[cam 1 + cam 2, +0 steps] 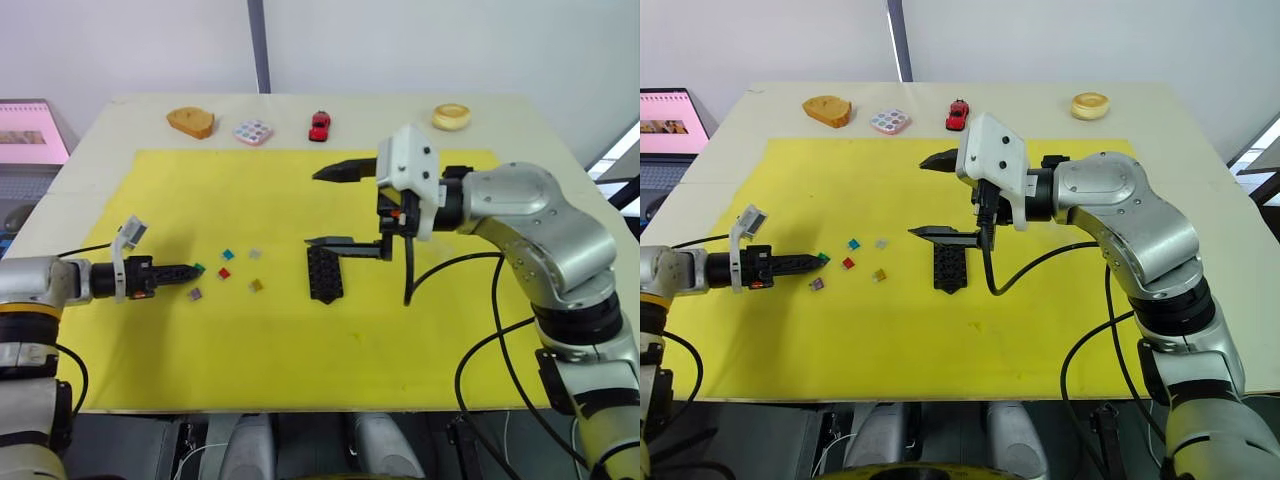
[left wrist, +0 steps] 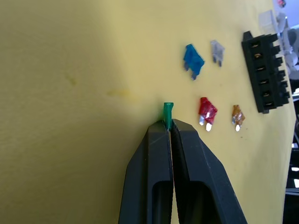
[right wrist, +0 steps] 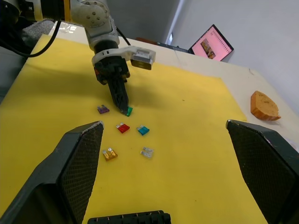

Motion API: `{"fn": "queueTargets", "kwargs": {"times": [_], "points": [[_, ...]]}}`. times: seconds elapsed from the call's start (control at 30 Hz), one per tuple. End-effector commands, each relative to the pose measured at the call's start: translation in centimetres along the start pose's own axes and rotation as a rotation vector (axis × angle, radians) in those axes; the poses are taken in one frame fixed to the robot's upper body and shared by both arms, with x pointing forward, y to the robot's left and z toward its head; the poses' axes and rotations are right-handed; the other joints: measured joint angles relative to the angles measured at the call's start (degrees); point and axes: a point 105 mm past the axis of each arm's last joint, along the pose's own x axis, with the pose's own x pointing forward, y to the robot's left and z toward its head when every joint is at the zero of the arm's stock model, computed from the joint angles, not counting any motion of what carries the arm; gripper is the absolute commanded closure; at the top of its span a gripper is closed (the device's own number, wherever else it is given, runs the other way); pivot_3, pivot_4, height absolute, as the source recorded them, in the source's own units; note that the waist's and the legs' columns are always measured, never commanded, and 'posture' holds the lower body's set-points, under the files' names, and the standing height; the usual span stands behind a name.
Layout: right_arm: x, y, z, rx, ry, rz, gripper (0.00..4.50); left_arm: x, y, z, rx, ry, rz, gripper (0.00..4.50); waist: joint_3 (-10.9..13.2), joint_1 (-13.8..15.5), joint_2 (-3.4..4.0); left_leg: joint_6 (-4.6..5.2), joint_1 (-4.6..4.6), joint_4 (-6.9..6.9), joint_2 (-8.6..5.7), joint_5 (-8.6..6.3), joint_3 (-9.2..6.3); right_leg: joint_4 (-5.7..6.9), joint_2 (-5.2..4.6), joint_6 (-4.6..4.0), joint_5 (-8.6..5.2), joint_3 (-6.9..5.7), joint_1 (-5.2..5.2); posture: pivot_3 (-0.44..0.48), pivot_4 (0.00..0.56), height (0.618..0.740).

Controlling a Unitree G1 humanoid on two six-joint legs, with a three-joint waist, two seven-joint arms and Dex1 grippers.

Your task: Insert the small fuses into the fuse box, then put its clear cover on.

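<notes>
My left gripper (image 1: 196,268) is shut on a green fuse (image 2: 167,113), held just above the yellow mat. To its right the other small fuses lie loose: teal (image 1: 228,254), grey (image 1: 255,254), red (image 1: 224,273) and amber; the purple (image 1: 195,294) one is on its near side. The black fuse box (image 1: 324,273) lies right of them, slots up. My right gripper (image 1: 332,207) hangs open above the box's far end, holding nothing. A clear piece (image 2: 268,21), apparently the clear cover, sits just past that far end.
The yellow mat (image 1: 300,350) covers most of the table. Along the back edge stand a bread-like slice (image 1: 190,122), a dotted white tile (image 1: 253,131), a red toy car (image 1: 320,125) and a round yellow piece (image 1: 451,117). A laptop (image 1: 30,135) sits off the table's left.
</notes>
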Motion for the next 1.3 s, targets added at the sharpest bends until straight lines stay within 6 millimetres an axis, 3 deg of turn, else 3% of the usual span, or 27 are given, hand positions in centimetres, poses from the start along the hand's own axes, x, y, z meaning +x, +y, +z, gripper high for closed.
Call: {"fn": "queueTargets", "kwargs": {"times": [0.03, 0.2, 0.37, 0.47, 0.67, 0.77, 0.87, 1.17, 1.3], "points": [[-0.5, -0.1, 1.0, -0.005, -0.037, -0.014, 0.00, -0.7, -4.1, 3.7, 0.197, -0.124, -0.112, 4.43, 0.0, 0.0, -0.03, 0.00, -0.01, 0.00, 0.00, 0.00, 0.00, 0.00, 0.00, 0.00, 0.00, 0.00, 0.00, 0.000, 0.150, 0.740], [-1.5, 0.0, 1.2, 0.267, -0.077, -0.025, 0.00, 0.4, -11.9, 6.2, 0.440, -0.185, -0.325, 4.43, 0.0, 0.4, -0.06, 0.00, -0.15, 0.07, -0.02, 0.00, -0.12, -0.05, -0.08, 0.01, 0.00, -0.10, 0.00, 0.000, 0.150, 0.740], [-2.7, -0.9, 3.4, 0.490, -0.157, 0.023, 0.00, 1.7, -17.0, 5.7, 0.577, -0.168, -0.494, 4.43, 0.0, -0.4, 0.00, 0.00, -0.10, 0.06, -0.01, 0.00, -0.13, -0.02, -0.03, 0.00, 0.01, -0.06, 0.00, 0.000, 0.150, 0.740], [-2.8, -1.2, 3.9, 0.576, -0.157, 0.037, 0.00, 2.4, -18.7, 5.2, 0.620, -0.158, -0.570, 4.43, 0.0, -0.3, -0.01, 0.00, -0.08, 0.03, 0.02, 0.00, -0.20, 0.01, 0.04, -0.04, 0.02, -0.10, 0.00, 0.000, 0.150, 0.740], [-2.4, -0.8, 3.4, 0.651, -0.110, 0.043, 0.00, 2.9, -20.6, 5.3, 0.649, -0.159, -0.654, 4.43, 0.0, -0.1, -0.01, 0.00, -0.09, 0.00, 0.00, 0.00, -0.15, -0.04, 0.02, -0.03, 0.01, -0.08, 0.00, 0.000, 0.150, 0.740], [-2.1, -0.8, 3.0, 0.667, -0.095, 0.024, 0.85, 3.0, -21.0, 5.3, 0.652, -0.158, -0.675, 4.50, 0.0, -0.1, -0.01, 0.00, -0.09, -0.01, 0.00, 0.00, -0.15, -0.05, 0.02, -0.03, 0.01, -0.08, 0.00, 0.000, 0.150, 0.740], [-2.0, -0.8, 3.1, 0.680, -0.103, 0.029, 2.24, 3.0, -21.2, 5.3, 0.653, -0.156, -0.685, 4.50, 0.0, -0.2, -0.01, 0.00, -0.09, -0.04, 0.00, 0.00, -0.15, -0.05, 0.03, -0.03, 0.01, -0.07, -0.01, 0.000, 0.150, 0.740], [-1.5, -0.1, 3.5, 0.709, -0.116, 0.084, 2.24, 3.2, -21.6, 5.4, 0.655, -0.157, -0.694, 4.50, 0.0, -0.1, 0.00, 0.00, -0.09, -0.06, 0.00, 0.00, -0.15, -0.08, 0.03, -0.03, 0.01, -0.08, -0.02, 0.000, 0.150, 0.740], [-1.1, 0.0, 3.4, 0.714, -0.106, 0.087, 3.47, 3.2, -21.7, 5.3, 0.656, -0.158, -0.698, 4.50, 0.0, -0.2, -0.01, 0.00, -0.09, -0.07, 0.00, 0.00, -0.15, -0.08, 0.03, -0.03, 0.01, -0.08, -0.02, 0.000, 0.150, 0.740]]}}
